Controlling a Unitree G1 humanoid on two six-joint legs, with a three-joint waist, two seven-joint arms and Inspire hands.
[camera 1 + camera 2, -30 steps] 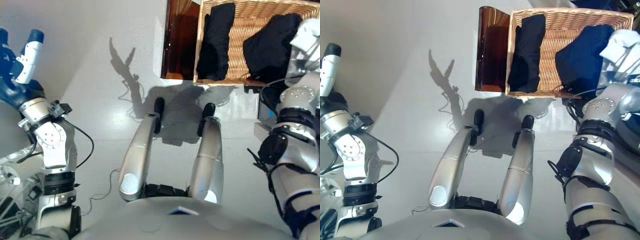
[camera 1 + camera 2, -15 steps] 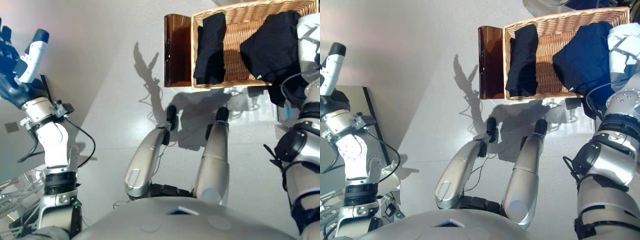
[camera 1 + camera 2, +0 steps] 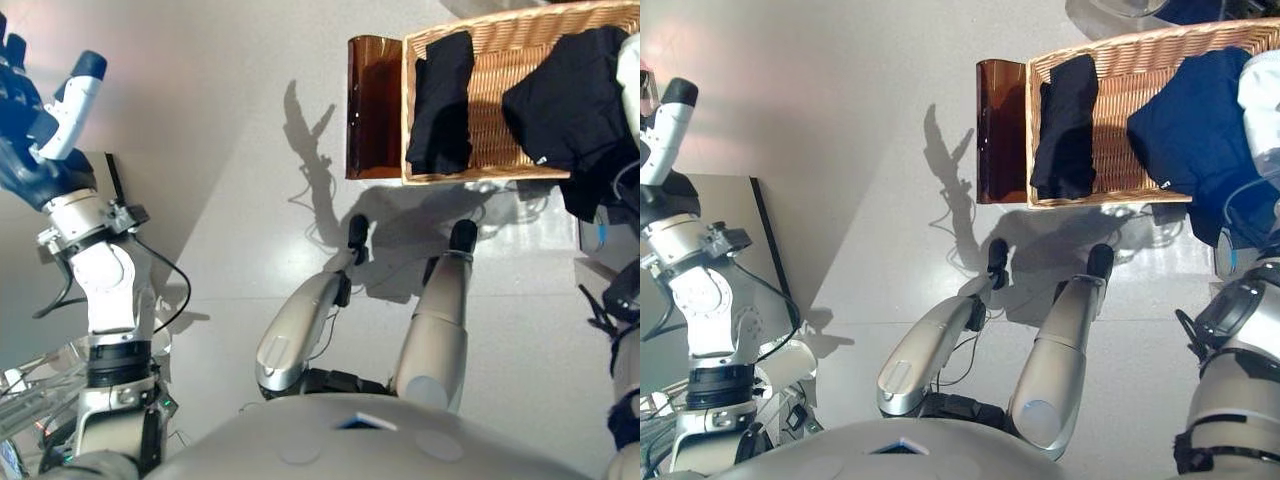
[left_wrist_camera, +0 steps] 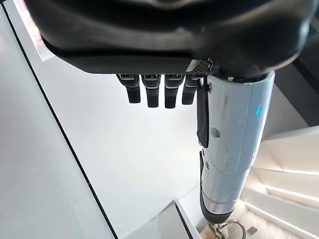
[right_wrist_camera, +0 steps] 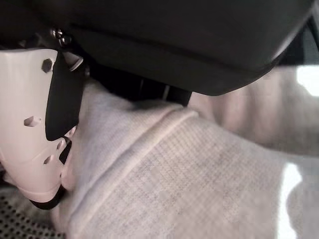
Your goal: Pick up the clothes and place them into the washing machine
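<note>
Left hand (image 3: 30, 120) raised, fingers spread, empty; wicker basket (image 3: 490, 60) with dark clothes (image 3: 445, 85) between the hands; right hand (image 5: 35, 124), thumb and fingers pinching a pale knitted garment (image 5: 164, 174). Pick-up apparently done; next, letting go of it in the washing machine

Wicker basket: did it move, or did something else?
Only the camera shifted, so the woven wicker basket just looks moved. The two dark clothes lie in it as before. The left robot hand stays raised, open; the right robot hand stays against pale knitted cloth.
</note>
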